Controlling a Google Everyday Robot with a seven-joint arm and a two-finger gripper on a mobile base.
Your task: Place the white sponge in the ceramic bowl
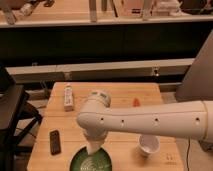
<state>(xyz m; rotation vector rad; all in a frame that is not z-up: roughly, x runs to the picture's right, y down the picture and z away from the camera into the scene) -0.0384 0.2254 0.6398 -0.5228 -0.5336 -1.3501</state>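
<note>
The ceramic bowl (92,161), dark green with pale swirl lines, sits at the table's front edge, left of centre. My white arm reaches in from the right and bends down at the wrist. The gripper (93,146) points straight down over the bowl's far rim. A whitish mass at its tip may be the white sponge, but I cannot tell it apart from the gripper. No sponge lies anywhere else on the table.
A long white bar-shaped device (69,96) lies at the back left of the wooden table (117,97). A black handset (55,141) lies front left, a small white cup (148,145) front right, a small red object (135,102) behind the arm. A black chair (12,117) stands to the left.
</note>
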